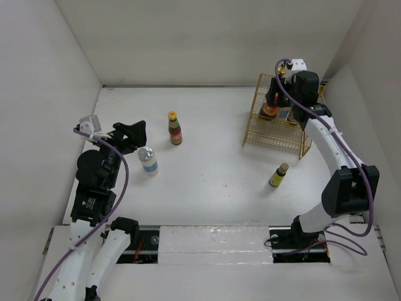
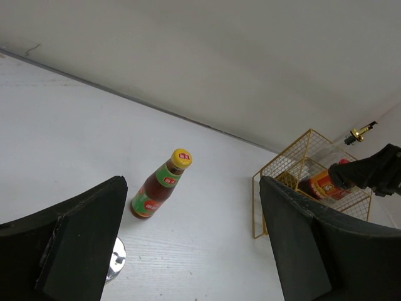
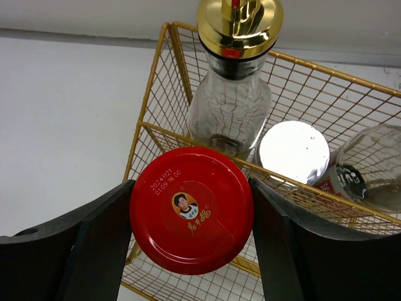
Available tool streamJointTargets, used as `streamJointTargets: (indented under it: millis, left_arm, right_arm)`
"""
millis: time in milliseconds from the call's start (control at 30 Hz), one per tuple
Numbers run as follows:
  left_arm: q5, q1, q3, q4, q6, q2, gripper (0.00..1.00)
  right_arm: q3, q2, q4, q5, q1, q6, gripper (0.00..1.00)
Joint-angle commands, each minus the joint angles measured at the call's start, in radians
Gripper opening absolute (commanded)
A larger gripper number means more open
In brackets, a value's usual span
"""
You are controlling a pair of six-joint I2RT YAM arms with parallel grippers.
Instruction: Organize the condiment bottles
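We see the right gripper point(image 3: 191, 183) reaching over the gold wire basket point(image 1: 276, 139) at the far right of the table point(image 1: 213, 182). Its two fingers point(image 3: 94, 251) press against opposite sides of the red-lidded jar point(image 3: 191, 219), so it is clamped on that jar by the lid. The jar is at the basket's left side, within the wire walls, and we cannot tell whether its base rests on the basket floor. Just beyond it in the basket stands the gold-capped bottle point(image 3: 232, 94), clear glass and upright. To the right of that is a silver-lidded jar point(image 3: 293, 152), and a clear glass bottle point(image 3: 376, 163) shows at the right edge of the right wrist view, only partly in frame. The left gripper point(image 1: 138, 137) hangs over the left of the table with its jaws spread apart and nothing between them. Just to its near right stands the silver-lidded bottle point(image 1: 148, 160) with a blue label, close beside the fingers but not gripped. A little farther and to the right, the yellow-capped bottle point(image 1: 175, 128) with a red label stands upright on the bare table, apart from the silver-lidded one. Through the left wrist camera it appears between the released fingers, well beyond them. The small yellow-labelled bottle point(image 1: 279, 175) stands alone on the table just on the near side of the basket, outside it, between the basket and the right arm's base.
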Motion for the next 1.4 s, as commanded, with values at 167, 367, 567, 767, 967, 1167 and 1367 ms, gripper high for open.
streamJointTargets:
  millis: [167,367,567,767,967,1167,1367]
  left_arm:
    - [0.018,-0.008,0.001,0.054,0.005,0.003,0.83]
    - [0.027,-0.008,0.001,0.054,0.005,0.003,0.83]
    - [0.027,-0.008,0.001,0.054,0.005,0.012,0.83]
    - [0.027,-0.008,0.001,0.054,0.005,0.012,0.83]
    - [0.027,-0.008,0.001,0.054,0.005,0.012,0.83]
    - [0.037,-0.008,0.001,0.054,0.005,0.012,0.83]
    - [0.037,-0.008,-0.008,0.054,0.005,0.012,0.83]
  right_arm:
    - [-0.013,0.042,0.193,0.059,0.055,-0.013,0.43]
    - [-0.033,0.106,0.193,0.099,0.084,-0.013,0.47]
    - [-0.033,0.141,0.193,0.108,0.094,0.006,0.54]
    - [-0.051,0.105,0.18,0.119,0.094,0.017,0.82]
    - [-0.071,-0.062,0.18,0.149,0.115,0.003,0.83]
    - [-0.091,-0.106,0.244,0.022,0.297,-0.065,0.41]
    - [-0.01,0.103,0.287,-0.171,0.536,-0.114,0.67]
